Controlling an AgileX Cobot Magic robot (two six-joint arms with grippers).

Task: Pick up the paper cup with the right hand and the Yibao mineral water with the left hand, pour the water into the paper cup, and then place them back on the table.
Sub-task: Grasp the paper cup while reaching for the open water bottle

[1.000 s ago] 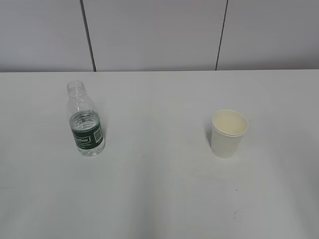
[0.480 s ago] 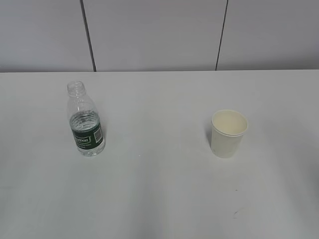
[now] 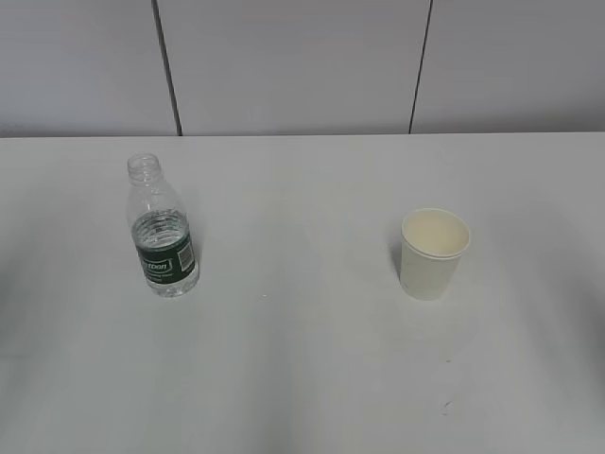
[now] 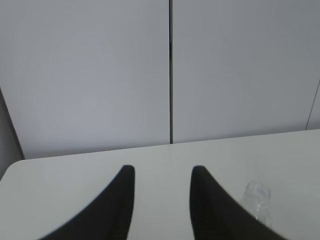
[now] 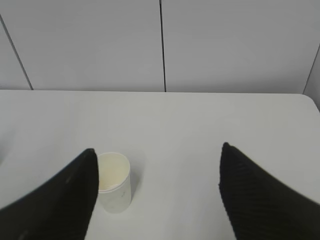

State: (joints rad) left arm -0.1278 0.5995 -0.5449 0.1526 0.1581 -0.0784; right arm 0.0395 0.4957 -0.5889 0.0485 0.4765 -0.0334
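Nothing has shifted on the table this past second: Yibao mineral water at nine o'clock, paper cup at three. Left hand and right hand hang spread, empty; grasping hasn't begun.

The bottle carries a dark green label with white lettering, too small to read. No other text visible.

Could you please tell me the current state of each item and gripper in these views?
Yibao mineral water: upright on the table, uncapped, partly filled, not held.
Paper cup: upright on the table, open end up, not held; whether it holds water cannot be told.
Left hand: gripper open, empty, bottle low to its right.
Right hand: gripper wide open, empty, cup by its left finger.
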